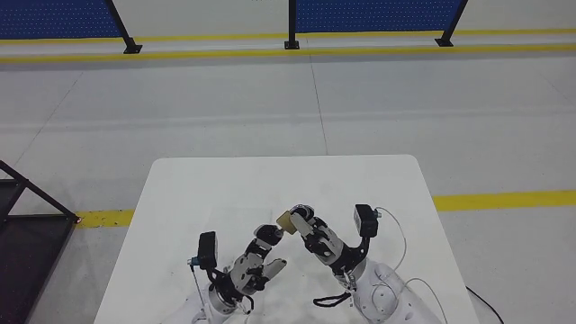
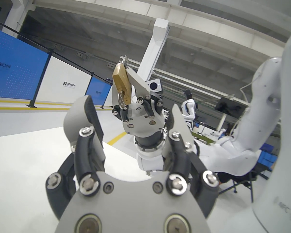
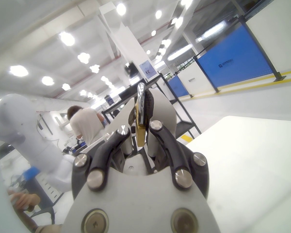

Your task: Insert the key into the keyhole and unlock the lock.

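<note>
1. My right hand (image 3: 144, 98) is closed tight on the brass padlock (image 2: 122, 83). It holds the padlock up in the air over the white desk (image 1: 225, 189).
2. My left hand (image 2: 131, 109) is wide open with nothing in it. It is near the padlock but not touching it.
3. A shiny silver bit (image 2: 121, 99) sits at one end of the padlock. It may be the key or it may be the padlock's loop; I cannot tell.
4. So the padlock is picked up and ready. I think the key is in but turning it is not done yet, and I cannot see that the padlock is open.
</note>
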Available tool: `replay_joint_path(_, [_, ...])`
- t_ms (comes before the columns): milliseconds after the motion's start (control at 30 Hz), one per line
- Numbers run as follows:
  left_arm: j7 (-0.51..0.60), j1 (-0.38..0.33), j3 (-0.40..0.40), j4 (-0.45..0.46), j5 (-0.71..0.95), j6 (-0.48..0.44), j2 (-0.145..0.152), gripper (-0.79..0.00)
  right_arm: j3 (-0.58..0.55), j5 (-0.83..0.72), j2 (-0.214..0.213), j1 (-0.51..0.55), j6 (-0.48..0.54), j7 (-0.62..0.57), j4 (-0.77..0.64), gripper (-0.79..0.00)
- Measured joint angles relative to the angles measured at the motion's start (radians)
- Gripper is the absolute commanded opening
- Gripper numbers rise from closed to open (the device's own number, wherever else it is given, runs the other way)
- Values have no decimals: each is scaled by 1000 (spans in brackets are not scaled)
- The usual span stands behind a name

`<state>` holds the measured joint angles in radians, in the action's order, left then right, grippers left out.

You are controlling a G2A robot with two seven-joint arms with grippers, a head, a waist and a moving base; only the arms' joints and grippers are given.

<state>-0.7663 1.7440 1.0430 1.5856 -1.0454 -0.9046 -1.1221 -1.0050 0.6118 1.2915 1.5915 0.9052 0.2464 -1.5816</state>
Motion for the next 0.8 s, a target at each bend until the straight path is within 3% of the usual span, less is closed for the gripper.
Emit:
replay_joint_path(100, [88, 9, 21, 9, 77, -64, 11, -406, -2, 5, 0, 1, 0, 0, -1, -785])
replay_joint_path(233, [219, 16, 35, 26, 186, -108, 23, -511, -2, 12, 0, 4, -2, 0, -2, -785])
replay_joint_path(467, [413, 19, 38, 76, 371, -108, 46, -563, -2, 16, 0, 6, -5, -2, -4, -785])
replay_joint_path(800, [476, 17, 49, 86, 462, -100, 52, -622, -4, 15, 0, 7, -6, -5, -5, -785])
